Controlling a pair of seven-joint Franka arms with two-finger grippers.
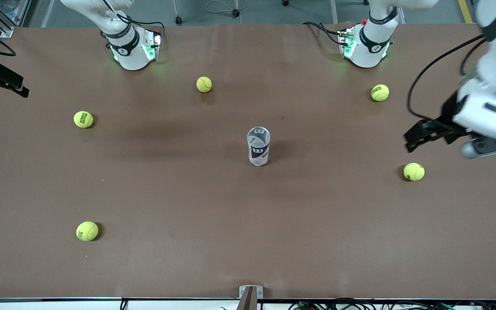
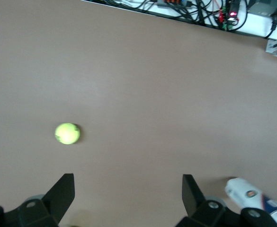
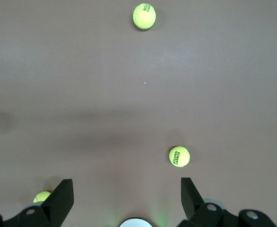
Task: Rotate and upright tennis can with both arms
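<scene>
Left end effector point(image 1: 413, 137) open (empty), can point(image 1: 258, 146) upright

The brown table point(image 1: 196, 193) carries the upright tennis can point(image 1: 258, 146) near its middle, five yellow-green tennis balls scattered around it point(image 1: 204, 84) point(image 1: 379, 92) point(image 1: 83, 119) point(image 1: 413, 172) point(image 1: 87, 230), and the two white arm bases point(image 1: 132, 47) point(image 1: 366, 45) along the robots' edge.

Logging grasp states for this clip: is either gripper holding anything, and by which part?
Nothing is held. The left gripper is open above the table's left-arm end; the right gripper is open over bare table. The clear plastic tennis can stands upright mid-table, untouched.
</scene>
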